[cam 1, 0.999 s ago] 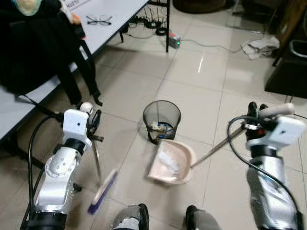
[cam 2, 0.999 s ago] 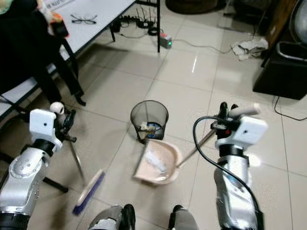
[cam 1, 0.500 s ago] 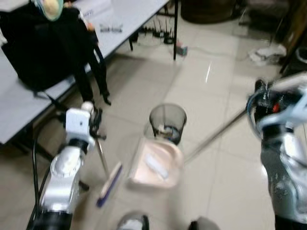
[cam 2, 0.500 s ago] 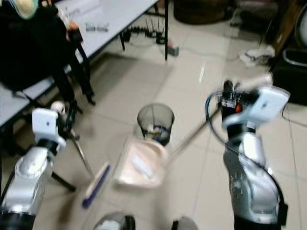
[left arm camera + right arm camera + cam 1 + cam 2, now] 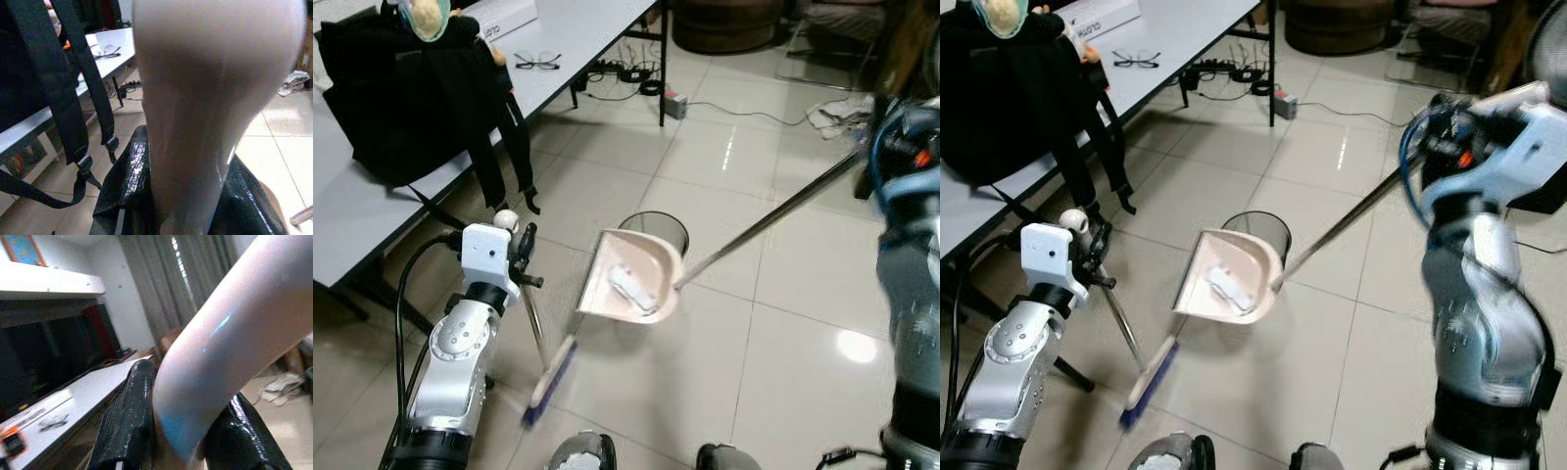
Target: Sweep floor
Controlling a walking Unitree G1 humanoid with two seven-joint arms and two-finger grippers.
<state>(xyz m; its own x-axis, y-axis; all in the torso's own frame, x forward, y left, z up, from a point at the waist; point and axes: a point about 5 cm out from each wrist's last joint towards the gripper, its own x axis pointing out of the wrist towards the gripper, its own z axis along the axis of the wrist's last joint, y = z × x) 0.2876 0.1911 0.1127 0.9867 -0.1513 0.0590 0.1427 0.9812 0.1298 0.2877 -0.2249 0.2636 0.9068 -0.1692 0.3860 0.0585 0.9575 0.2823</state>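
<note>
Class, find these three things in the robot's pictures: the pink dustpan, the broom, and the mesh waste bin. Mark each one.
pink dustpan (image 5: pixel 631 284): left eye view, on the pan's inner surface.
broom (image 5: pixel 551 381): left eye view, on the brush head near the floor.
mesh waste bin (image 5: pixel 1268 227): right eye view, on the rim showing behind the dustpan.

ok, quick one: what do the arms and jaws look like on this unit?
Both arms are silver metal with white box-shaped wrist modules and looping black cables. The left gripper and right gripper have glossy black jaws. The right wrist also carries blue cable and a small red-orange mark.

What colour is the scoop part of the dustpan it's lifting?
Pale pink, the dustpan, clearest in the right eye view.
</note>
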